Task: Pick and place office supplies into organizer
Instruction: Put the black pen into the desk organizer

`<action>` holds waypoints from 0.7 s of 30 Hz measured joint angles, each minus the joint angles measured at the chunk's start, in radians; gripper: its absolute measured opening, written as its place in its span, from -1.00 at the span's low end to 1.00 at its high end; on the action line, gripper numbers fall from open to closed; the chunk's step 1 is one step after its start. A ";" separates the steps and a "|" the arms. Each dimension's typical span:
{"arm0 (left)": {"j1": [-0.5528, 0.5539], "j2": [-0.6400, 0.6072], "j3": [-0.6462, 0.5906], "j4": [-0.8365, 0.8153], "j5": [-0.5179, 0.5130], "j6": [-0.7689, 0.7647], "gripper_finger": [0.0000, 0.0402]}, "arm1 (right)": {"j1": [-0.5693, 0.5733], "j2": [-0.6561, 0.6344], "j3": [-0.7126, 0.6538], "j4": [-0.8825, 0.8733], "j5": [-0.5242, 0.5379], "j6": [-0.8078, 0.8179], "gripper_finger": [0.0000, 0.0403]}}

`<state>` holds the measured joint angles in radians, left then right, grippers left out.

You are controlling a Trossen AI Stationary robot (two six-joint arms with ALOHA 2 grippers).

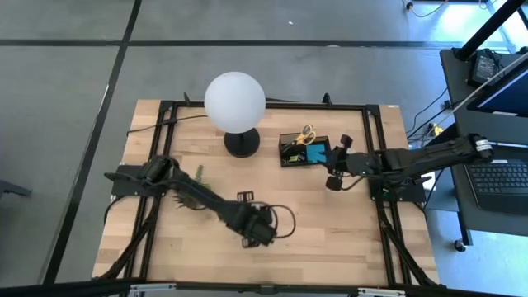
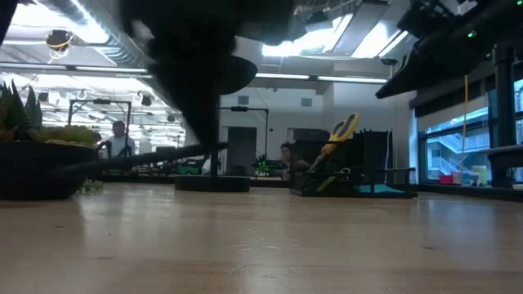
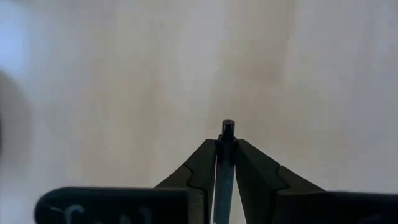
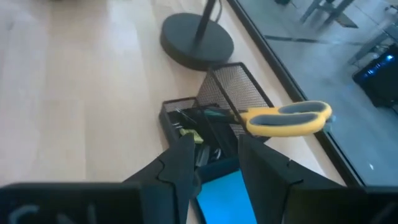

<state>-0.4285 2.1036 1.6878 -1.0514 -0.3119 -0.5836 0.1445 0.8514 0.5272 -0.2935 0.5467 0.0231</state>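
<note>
My left gripper (image 1: 257, 233) is over the near middle of the table, shut on a thin grey-blue pen (image 3: 224, 174) whose dark end pokes out past the fingertips. The organizer (image 1: 305, 151), a black mesh tray, sits to the right of the lamp base. It holds yellow-handled scissors (image 4: 288, 119) standing in its mesh cup, a blue sticky-note pad (image 4: 225, 194) and small dark and yellow pieces. My right gripper (image 4: 216, 163) is open and hovers at the organizer's right side, over the blue pad, touching nothing. My left gripper pinches the pen between its two fingers, the shaft (image 3: 224, 163) lying across the fingers. The pen's dark end (image 3: 228, 127) sticks out beyond the fingertips. The fingers point down at the table from above. Whether the pen's end touches the wood cannot be told.
A white globe lamp (image 1: 235, 101) on a round black base (image 1: 242, 143) stands left of the organizer. A green potted plant (image 2: 33, 163) sits by my left arm. Bare wood (image 1: 330, 231) lies between the two grippers. A desk with a laptop (image 1: 499, 177) stands right of the table.
</note>
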 joint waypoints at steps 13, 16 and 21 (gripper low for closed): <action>0.186 0.000 0.000 0.422 -0.145 0.404 -0.76 | 0.077 -0.032 0.000 -0.262 -0.001 0.227 -0.36; 0.225 0.000 0.000 0.533 -0.181 0.522 -0.76 | 0.093 -0.032 -0.001 -0.361 0.008 0.340 -0.36; 0.287 -0.006 0.000 0.684 -0.188 0.643 -0.76 | 0.138 -0.032 -0.001 -0.356 0.020 0.378 -0.36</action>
<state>-0.1419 2.0976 1.6878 -0.3679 -0.4995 0.0595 0.2821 0.8192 0.5262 -0.6500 0.5668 0.4009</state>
